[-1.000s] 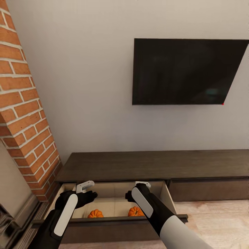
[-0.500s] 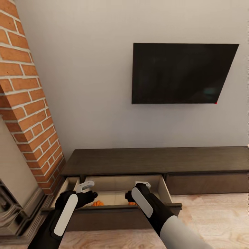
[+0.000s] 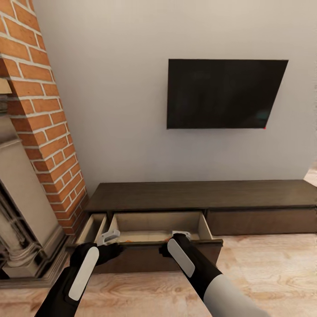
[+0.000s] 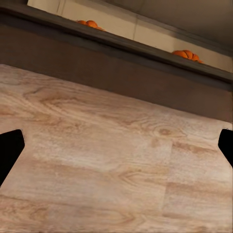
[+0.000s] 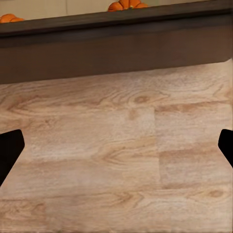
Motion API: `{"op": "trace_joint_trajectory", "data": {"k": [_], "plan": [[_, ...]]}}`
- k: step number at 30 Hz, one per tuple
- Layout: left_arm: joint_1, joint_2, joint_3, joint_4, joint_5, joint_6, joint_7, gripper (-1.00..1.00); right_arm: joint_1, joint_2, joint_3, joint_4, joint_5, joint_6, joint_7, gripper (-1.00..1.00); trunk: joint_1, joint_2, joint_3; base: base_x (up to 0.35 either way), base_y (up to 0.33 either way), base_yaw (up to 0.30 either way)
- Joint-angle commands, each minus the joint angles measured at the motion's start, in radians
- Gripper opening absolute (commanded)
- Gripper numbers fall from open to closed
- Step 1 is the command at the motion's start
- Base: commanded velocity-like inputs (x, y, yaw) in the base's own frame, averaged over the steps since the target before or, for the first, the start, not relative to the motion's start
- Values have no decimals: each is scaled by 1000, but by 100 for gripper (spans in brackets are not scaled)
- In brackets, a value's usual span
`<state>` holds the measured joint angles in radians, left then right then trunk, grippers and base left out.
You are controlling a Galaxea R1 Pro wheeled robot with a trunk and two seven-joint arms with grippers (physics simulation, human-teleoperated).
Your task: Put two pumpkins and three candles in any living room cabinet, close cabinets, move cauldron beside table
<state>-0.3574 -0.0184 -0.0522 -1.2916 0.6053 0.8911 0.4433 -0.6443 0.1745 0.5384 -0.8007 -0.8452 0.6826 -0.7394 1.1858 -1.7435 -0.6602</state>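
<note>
Pumpkins sit inside the open drawer of the cabinet [image 3: 198, 200], the long dark brown unit running across the lower middle of the head view under a black television [image 3: 222, 93] mounted on the pale wall [image 3: 114, 88]. The drawer [image 3: 156, 226] is pulled out at the unit's left end, showing its pale beige interior; a narrower drawer beside it, toward the brick fireplace [image 3: 39, 119] at the left of the frame, is also pulled out. In the head view only a faint sliver of orange shows over the dark drawer front.

The left wrist view shows both pumpkins peeking over that front edge: one pumpkin [image 4: 89, 23] near the upper left of the frame, the other pumpkin [image 4: 186, 55] toward the upper right. They lie well apart on the drawer floor.

The left pincer [image 3: 109, 237] hangs at the lower left of the head view, in front of the drawer's left corner. The right pincer [image 3: 180, 235] hangs at lower centre, near the drawer's front edge. In each wrist view the two dark fingertips [image 4: 10, 148] sit at opposite edges of the frame with bare wooden floor [image 3: 264, 264] between them, so both pincers are spread wide and hold nothing.
</note>
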Motion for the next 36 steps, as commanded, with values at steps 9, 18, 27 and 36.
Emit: {"op": "trace_joint_trajectory", "data": {"k": [9,18,27,36], "plan": [[0,0,0,-20,-1,-2,0,100,0,0,0,0,0,0,0,100,0,0,0,-108,0,0],[0,0,1,-29,0,-2,0,100,0,0,0,0,0,0,0,100,0,0,0,-2,0,0],[0,0,0,-29,1,-3,0,100,0,0,0,0,0,0,0,100,34,-63,-28,0,0,0],[0,0,-3,-23,-8,-10,1,100,1,0,3,1,1,-2,0,100,69,-126,-56,0,0,0]]}}
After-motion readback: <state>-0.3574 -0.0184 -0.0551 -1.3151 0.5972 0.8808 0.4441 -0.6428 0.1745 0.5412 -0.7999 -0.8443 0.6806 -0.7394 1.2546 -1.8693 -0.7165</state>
